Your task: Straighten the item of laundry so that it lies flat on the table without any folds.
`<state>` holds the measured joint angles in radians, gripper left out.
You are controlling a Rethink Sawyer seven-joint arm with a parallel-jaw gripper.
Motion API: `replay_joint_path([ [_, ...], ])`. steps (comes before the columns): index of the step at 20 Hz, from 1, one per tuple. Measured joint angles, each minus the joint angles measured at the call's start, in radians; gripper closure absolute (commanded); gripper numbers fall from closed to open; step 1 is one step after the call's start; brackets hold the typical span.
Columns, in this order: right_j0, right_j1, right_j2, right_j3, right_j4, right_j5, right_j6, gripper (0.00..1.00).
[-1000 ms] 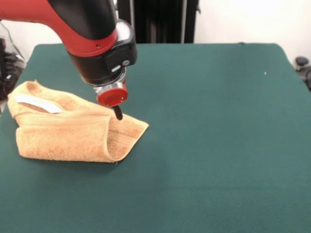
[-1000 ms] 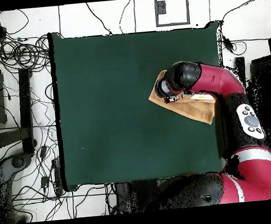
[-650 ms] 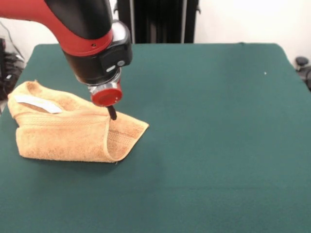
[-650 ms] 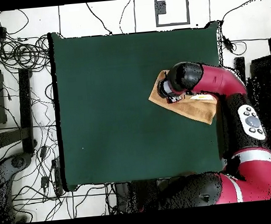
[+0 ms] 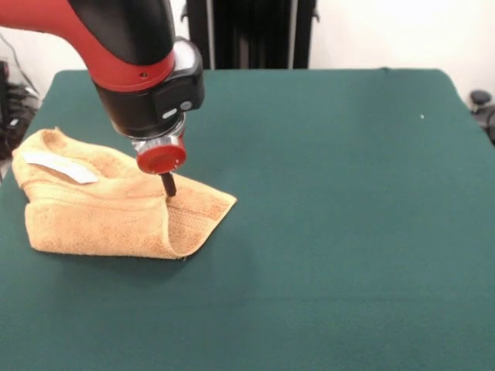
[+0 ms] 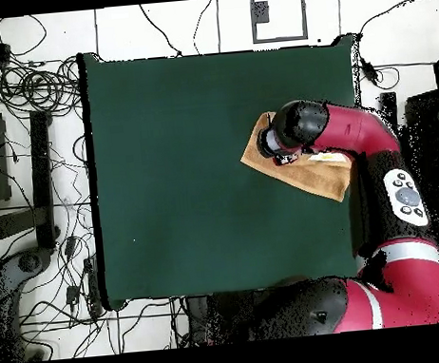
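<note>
An orange-tan terry-cloth towel [image 5: 108, 212] lies folded and bunched at the left edge of the large dark green felt-covered table [image 5: 332, 201] in the front view. Its layers are doubled over. One folded corner points toward the table's middle, showing a woven border band. A small white tag [image 5: 58, 166] lies on its upper layer near the table's left edge. The overhead view shows the towel [image 6: 318, 173] by the table's [image 6: 203, 171] right edge.
</note>
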<state>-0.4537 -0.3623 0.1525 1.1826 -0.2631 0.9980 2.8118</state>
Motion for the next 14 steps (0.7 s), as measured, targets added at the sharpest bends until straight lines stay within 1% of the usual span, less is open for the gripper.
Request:
replay_joint_path([
  [14, 0.081, 0.030, -0.095, -0.033, -0.003, 0.000, 0.000, 0.00],
])
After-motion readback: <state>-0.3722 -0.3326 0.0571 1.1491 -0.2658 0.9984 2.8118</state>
